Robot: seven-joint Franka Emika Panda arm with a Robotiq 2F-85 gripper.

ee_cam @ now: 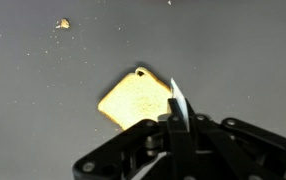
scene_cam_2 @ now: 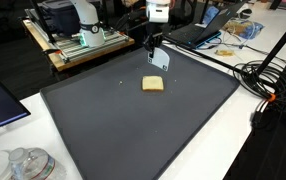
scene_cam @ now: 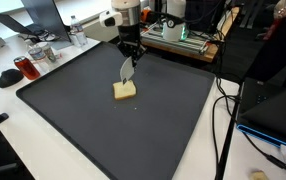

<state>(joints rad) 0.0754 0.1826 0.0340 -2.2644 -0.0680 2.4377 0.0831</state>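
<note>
Pale crumb point(ee_cam: 62, 23) upper left of the wrist view. A yellow square chunk point(ee_cam: 133, 100), bread or sponge, lies mid-frame on the dark mat point(ee_cam: 43, 110), turned corner-up. To its right, my gripper point(ee_cam: 173, 128) is clenched on a thin pale blade point(ee_cam: 179, 102), seen edge-on and running up-frame along the chunk's right edge. I can't tell if they touch. The blade's handle is hidden and my fingers are cut off at the bottom.

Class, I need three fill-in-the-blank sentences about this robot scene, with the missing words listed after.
The hand is ___ on a thin pale blade. The small block below it is ___ in colour. That block lies on a dark ___ mat.
Missing words: shut; yellow; grey.
</note>
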